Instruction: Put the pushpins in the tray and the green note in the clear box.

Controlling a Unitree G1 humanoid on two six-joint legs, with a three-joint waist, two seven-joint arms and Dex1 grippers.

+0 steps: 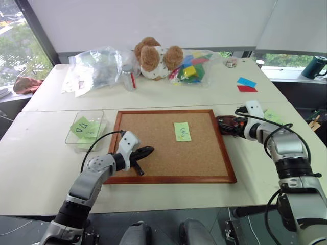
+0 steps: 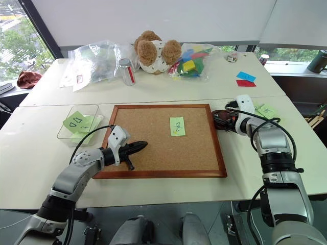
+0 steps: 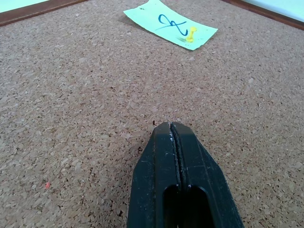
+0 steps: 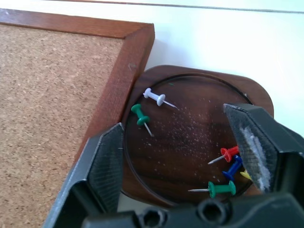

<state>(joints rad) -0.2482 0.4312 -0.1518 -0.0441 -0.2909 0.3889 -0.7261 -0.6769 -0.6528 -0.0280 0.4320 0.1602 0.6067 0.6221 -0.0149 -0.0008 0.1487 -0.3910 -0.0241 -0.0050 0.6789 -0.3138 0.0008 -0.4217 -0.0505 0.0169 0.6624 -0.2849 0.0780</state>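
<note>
From my seat: green note lies upper right of the closed left end effector, long axis up-frame; right end effector gapes empty over tray.

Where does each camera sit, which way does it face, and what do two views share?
Head views: look forward and down over table, both arms showing.
Left wrist view: along the shut left end effector, over corkboard toward green note.
Right wrist view: between the open right end effector fingers, down into tray of pushpins.
Shared: corkboard, in both wrist views.
</note>
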